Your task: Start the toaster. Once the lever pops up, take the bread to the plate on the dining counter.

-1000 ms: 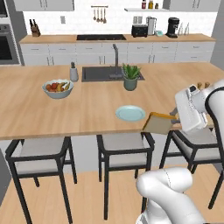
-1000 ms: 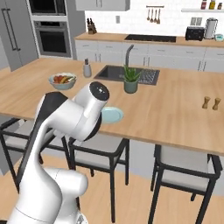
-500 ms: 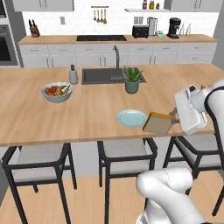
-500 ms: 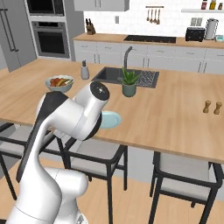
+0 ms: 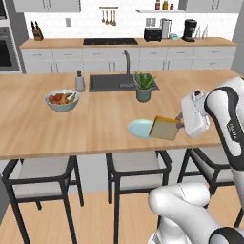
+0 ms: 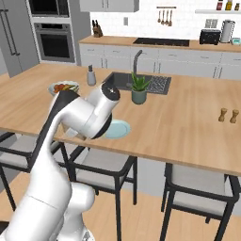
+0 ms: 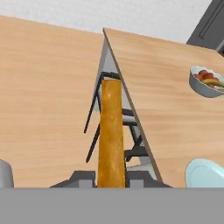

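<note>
bread (image 5: 165, 127): one square slice, tan with darker crust. Held above the front edge of the dining counter (image 5: 95, 124), still off to the side of the plate (image 5: 140, 128); not yet laid down.
gripper (image 5: 181, 123): jaws closed on the bread at one edge, slice sticks out toward the plate. In hand view the slice (image 7: 111, 131) shows edge-on betw. the two tips.
handling: judged light, fairly stiff after toasting but crumbly; too much squeeze may crack the crust. Edge grip looks ok, should stay close to the crust.
plate: one, pale blue-green, nothing on it.
counts: 1 fruit bowl (image 5: 62, 100), 1 potted plant (image 5: 143, 86), 3 stools at the counter front, 1 toaster (image 5: 152, 34) on the back counter.
</note>
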